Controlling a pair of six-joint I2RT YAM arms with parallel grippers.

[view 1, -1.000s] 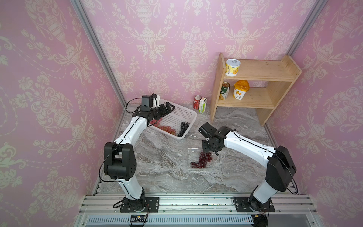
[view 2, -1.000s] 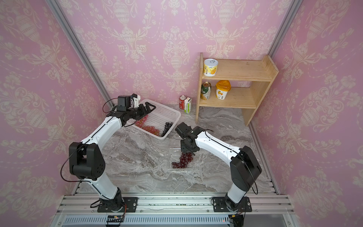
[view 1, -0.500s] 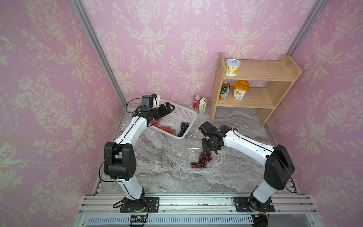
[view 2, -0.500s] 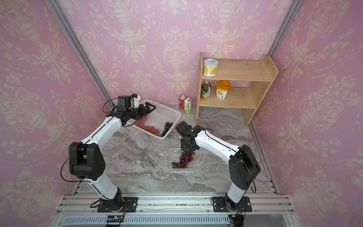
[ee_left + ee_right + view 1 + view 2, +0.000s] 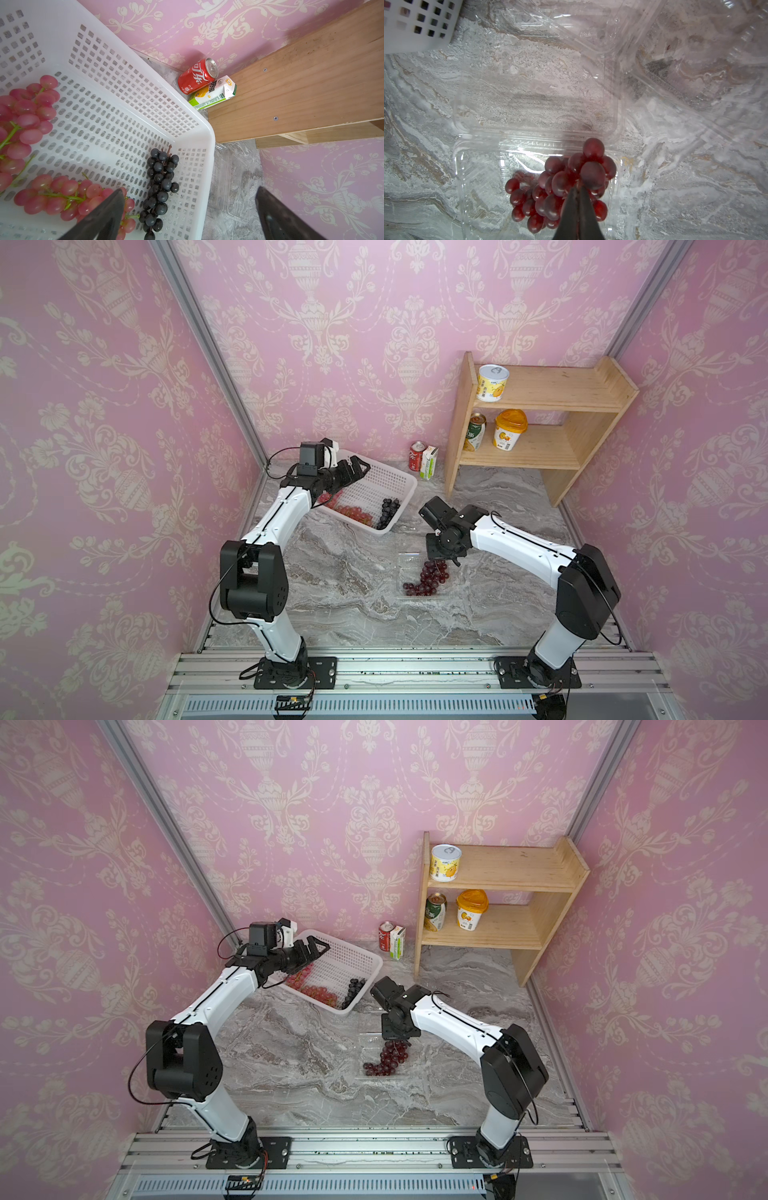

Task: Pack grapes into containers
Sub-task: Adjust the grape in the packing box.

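Note:
A dark red bunch of grapes [image 5: 426, 580] [image 5: 554, 187] lies in the base of an open clear container [image 5: 401, 572] [image 5: 477, 187], whose lid [image 5: 529, 93] lies flat behind it. My right gripper [image 5: 442, 562] [image 5: 577, 188] is shut at the top of this bunch, apparently on its stem. A second clear container [image 5: 695, 52] [image 5: 232, 187] lies beside the basket. Light pink grapes [image 5: 353, 512] [image 5: 27, 120] and a near-black bunch [image 5: 386, 512] [image 5: 160, 187] lie in the white basket [image 5: 388, 485] [image 5: 124, 83]. My left gripper [image 5: 359, 470] [image 5: 190, 190] hovers open above the basket, holding nothing.
A wooden shelf [image 5: 540, 443] with yellow tubs and a can stands at the back right. A red cola can [image 5: 416, 456] and a juice carton [image 5: 429, 462] stand between the basket and the shelf. Pink walls close in the marble table [image 5: 332, 593].
My right gripper's jaws have closed at the top of the dark red bunch, and its arm has shifted only slightly. The left arm has stayed still and open.

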